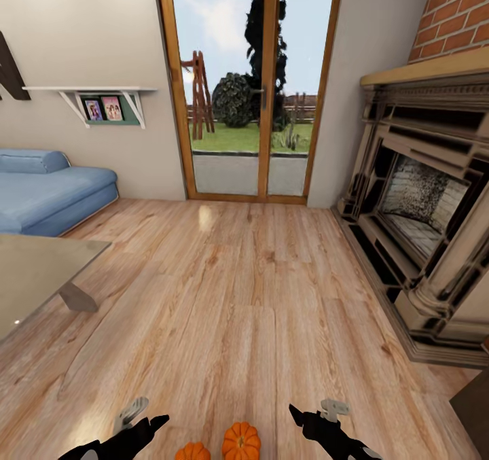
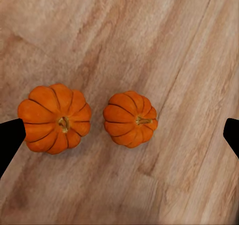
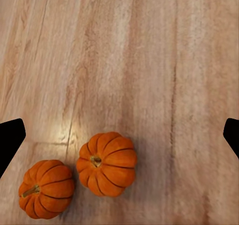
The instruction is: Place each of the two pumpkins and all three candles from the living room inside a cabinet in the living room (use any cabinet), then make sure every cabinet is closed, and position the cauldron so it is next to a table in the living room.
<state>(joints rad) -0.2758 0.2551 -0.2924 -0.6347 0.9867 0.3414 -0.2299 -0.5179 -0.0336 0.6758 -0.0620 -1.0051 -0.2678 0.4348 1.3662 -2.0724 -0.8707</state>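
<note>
Two pumpkins sit on the wooden floor (image 1: 244,297) at the near edge of the head view, between the two arms: the larger pumpkin (image 1: 241,441) to the right and a little farther, the smaller pumpkin (image 1: 193,452) just beside it to the left and partly cut off by the frame edge. Both are round, orange and deeply ribbed, each with a short brownish stem at the top; a narrow strip of floor separates them. The left gripper (image 1: 139,419) hovers just left of the pair and the right gripper (image 1: 314,412) just right of it, each black with a pale grey bracket. In both wrist views the dark fingertips stand wide apart at the frame edges, clear of the pumpkins, with nothing held between them. The floor is pale plank laminate with long grain streaks and a soft glare patch, and nothing lies on it around the pumpkins. To the near left stands a low table with a flat greyish glossy top and an angled leg. Farther left is a blue upholstered sofa (image 1: 47,195), and above it a white wall shelf (image 1: 92,92) on brackets holding small pictures. On the far wall a wood-framed glass door (image 1: 248,86) looks out on grass and dark shrubs. Along the right runs an ornate moulded fireplace (image 1: 421,215) with a wooden mantel and red brick above.
</note>
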